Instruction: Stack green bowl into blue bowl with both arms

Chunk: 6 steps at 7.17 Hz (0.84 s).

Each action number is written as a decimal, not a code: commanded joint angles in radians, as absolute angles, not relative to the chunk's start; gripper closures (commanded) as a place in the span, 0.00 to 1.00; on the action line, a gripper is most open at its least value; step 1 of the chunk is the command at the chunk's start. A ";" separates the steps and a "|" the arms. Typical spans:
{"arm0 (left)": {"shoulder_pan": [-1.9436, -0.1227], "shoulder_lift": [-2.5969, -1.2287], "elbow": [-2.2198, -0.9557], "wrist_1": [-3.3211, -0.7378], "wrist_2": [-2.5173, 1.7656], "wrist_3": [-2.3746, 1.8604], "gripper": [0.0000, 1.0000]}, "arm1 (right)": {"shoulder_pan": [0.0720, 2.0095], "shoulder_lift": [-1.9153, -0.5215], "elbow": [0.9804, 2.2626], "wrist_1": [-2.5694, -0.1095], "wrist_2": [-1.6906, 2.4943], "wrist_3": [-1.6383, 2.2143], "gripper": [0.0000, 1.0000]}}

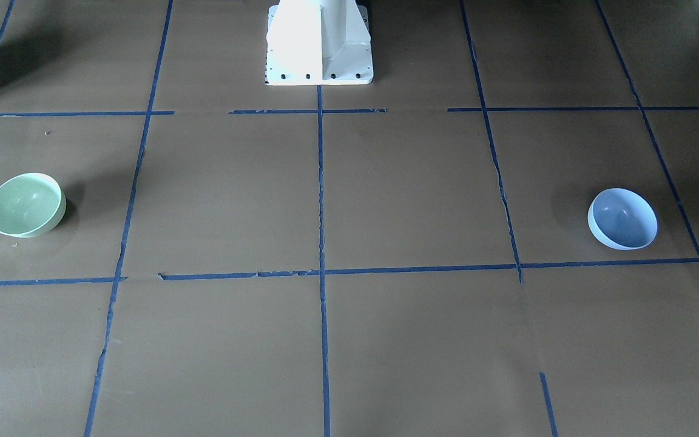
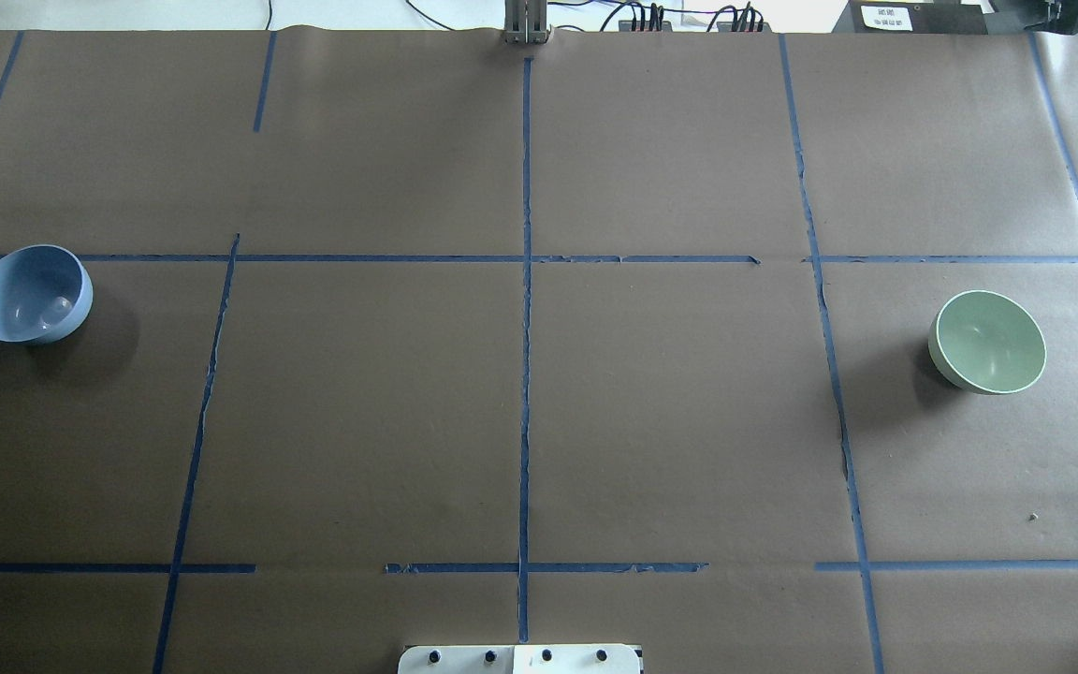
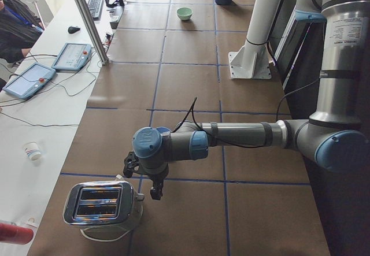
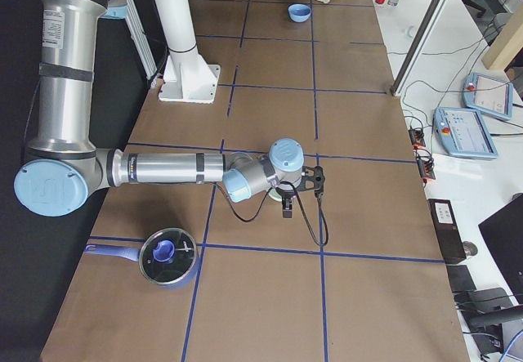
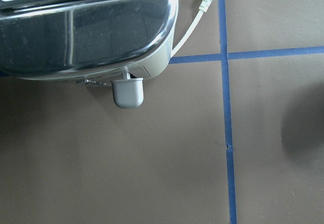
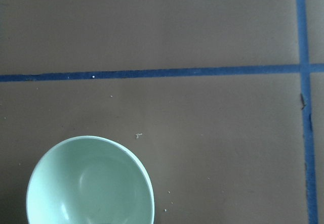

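The glossy green bowl [image 2: 988, 342] at 3 o'clock may slip from a rim pinch; the left gripper [image 3: 155, 193] and right gripper [image 4: 288, 207] stand wide open.

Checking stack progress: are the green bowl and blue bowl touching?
Apart. The overhead view shows the blue bowl far left and the green bowl far right.
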<state>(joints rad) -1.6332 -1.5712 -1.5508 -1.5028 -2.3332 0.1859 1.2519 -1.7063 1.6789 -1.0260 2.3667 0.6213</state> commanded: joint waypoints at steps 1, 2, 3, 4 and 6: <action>-1.634 -1.569 -1.551 -1.506 -2.333 0.186 0.00 | 1.042 -1.715 1.597 -0.754 2.219 0.929 0.00; -1.634 -1.568 -1.551 -1.512 -2.333 0.186 0.00 | 1.007 -1.709 1.559 -0.718 2.186 0.943 0.00; -1.634 -1.568 -1.551 -1.513 -2.333 0.186 0.00 | 0.999 -1.709 1.527 -0.715 2.180 0.942 0.00; -1.634 -1.568 -1.551 -1.523 -2.333 0.186 0.00 | 1.000 -1.707 1.526 -0.715 2.180 0.943 0.00; -1.634 -1.566 -1.551 -1.531 -2.335 0.183 0.00 | 1.002 -1.704 1.555 -0.710 2.186 0.977 0.75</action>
<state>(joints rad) -1.6337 -1.5668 -1.5508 -1.5271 -2.3335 0.1842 1.0017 -1.7062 1.5398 -0.7150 2.1842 0.9544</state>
